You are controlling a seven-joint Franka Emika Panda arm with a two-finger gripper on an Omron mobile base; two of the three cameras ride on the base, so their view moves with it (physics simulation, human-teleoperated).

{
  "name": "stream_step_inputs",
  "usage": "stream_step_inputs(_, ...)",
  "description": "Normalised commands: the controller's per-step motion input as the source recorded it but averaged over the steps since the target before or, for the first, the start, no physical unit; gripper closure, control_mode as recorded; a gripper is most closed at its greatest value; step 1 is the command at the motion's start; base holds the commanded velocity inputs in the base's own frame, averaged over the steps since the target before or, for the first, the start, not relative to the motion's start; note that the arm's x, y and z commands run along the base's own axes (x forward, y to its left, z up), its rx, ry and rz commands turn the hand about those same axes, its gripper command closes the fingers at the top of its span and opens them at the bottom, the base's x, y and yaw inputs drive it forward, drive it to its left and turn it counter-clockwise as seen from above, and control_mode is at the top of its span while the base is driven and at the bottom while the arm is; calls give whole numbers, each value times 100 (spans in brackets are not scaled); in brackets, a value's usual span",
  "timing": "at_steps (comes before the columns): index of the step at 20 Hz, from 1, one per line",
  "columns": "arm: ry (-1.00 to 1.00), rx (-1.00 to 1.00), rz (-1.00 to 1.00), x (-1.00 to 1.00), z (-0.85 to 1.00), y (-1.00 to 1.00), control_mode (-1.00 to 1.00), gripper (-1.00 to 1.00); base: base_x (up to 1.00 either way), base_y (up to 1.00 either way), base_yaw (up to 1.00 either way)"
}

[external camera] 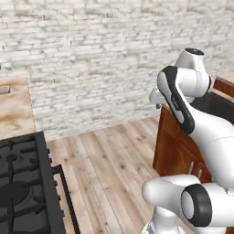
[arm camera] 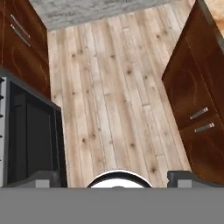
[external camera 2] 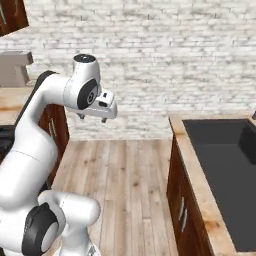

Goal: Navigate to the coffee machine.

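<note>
One coffee machine (external camera 2: 15,69), one stove (external camera: 20,183) and one sink (external camera 2: 225,170) are in sight. The right base view has the machine, on the counter at far left, well left of the gripper (external camera 2: 92,118), and the sink; the left base view has the stove. The hand view shows the gripper's fingertips (arm camera: 41,178) spread wide apart over the wood floor (arm camera: 113,96).

Open plank floor (arm camera: 118,87) between stove (external camera: 23,183) and dark-cabinet counter (external camera 2: 200,165), brick wall (external camera: 91,59) beyond.
</note>
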Motion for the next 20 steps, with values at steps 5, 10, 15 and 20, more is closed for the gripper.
stream_step_inputs(5,0,0,0,0,0,0,100,-100,86,9,59)
stream_step_inputs(10,0,0,0,0,0,0,100,-100,100,-7,44)
stream_step_inputs(15,0,0,0,0,0,0,100,-100,100,-16,36)
stream_step_inputs(20,0,0,0,0,0,0,100,-100,100,-42,44)
